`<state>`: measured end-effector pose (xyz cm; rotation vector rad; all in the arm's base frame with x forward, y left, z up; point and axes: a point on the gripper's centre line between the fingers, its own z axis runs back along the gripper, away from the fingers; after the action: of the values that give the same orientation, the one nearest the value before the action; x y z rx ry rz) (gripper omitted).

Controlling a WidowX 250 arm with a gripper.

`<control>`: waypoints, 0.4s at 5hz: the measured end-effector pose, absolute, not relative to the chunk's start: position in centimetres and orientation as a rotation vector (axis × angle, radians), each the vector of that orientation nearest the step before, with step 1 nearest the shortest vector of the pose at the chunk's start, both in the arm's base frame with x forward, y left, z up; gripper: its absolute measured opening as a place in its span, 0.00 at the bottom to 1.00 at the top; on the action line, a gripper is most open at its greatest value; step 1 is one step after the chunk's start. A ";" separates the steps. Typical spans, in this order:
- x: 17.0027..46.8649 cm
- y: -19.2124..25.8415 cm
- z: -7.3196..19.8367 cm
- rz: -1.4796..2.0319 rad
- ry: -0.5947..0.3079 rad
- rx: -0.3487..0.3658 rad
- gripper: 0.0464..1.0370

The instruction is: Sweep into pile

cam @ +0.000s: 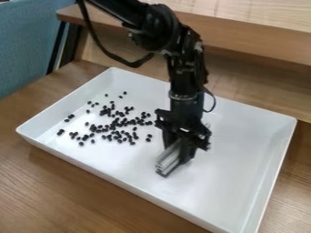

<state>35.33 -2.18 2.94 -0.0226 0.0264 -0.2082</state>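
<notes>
The black gripper [180, 154] hangs down into the white tray [237, 159], a little right of the tray's middle. It is shut on a pale grey, ridged piece [169, 158], whose lower end is low over the tray floor or touching it; which of the two is unclear. Many small black beans [115, 123] lie loosely scattered over the tray's left half, denser toward the centre of the patch, with a few stray ones around it. A gap of bare tray separates the gripper from the rightmost beans.
Raised walls run around the tray, which rests on a brown wooden table [72, 186]. Behind it stands a raised wooden ledge [255, 43]. A blue fabric surface [24, 45] is at the upper left. The arm comes in from the top edge.
</notes>
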 end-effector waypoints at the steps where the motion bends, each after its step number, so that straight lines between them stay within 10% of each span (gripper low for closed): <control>1: 34.4 0.9 2.9 -0.218 0.028 -0.021 0.36; 2: 33.8 3.6 2.8 -0.194 0.019 -0.032 0.36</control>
<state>33.77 3.57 2.77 -0.0321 0.0195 -0.1940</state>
